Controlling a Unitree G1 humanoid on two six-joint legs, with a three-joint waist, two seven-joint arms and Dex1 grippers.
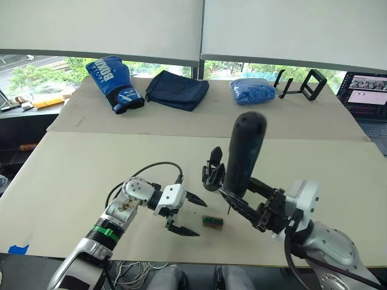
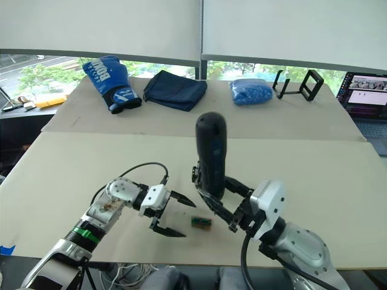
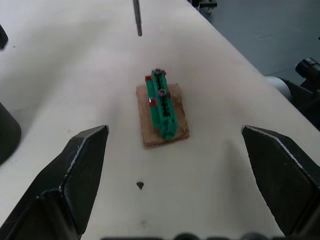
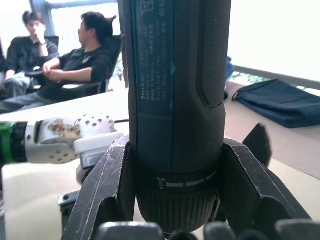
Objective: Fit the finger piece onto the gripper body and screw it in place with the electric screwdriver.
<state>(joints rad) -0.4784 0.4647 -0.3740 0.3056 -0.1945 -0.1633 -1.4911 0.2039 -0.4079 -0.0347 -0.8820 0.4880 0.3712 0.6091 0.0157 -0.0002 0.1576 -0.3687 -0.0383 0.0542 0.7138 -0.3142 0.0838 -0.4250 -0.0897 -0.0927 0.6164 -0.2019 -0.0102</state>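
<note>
The right hand (image 1: pixel 242 196) is clamping the screwdriver (image 1: pixel 245 154) near its lower end, holding it almost upright with the heavy handle rising well above the grip; judged from this, the tool is at risk of tipping or slipping in the fingers, which would swing its bit (image 3: pixel 137 17) off target. No body is standing on the surface (image 1: pixel 91 163) just left of the screwdriver. Whether the finger piece is already fitted on the body cannot be told. The left hand (image 1: pixel 184 214) is hovering with its fingers spread wide and holding nothing, just left of a small green block (image 1: pixel 212 222) on a brown base, which is lying near the front edge and could be nudged off by a careless sweep. The surface is a pale, plain tabletop with a second one butting against its far side, carrying a blue boxing glove (image 1: pixel 113 82), a dark pouch (image 1: pixel 177 89), a blue bag (image 1: pixel 253 91) and a black stand (image 1: pixel 305 84). A laptop (image 1: pixel 364 95) is sitting at far right, below shaded windows. Two people (image 4: pixel 75 62) are sitting in the room.
</note>
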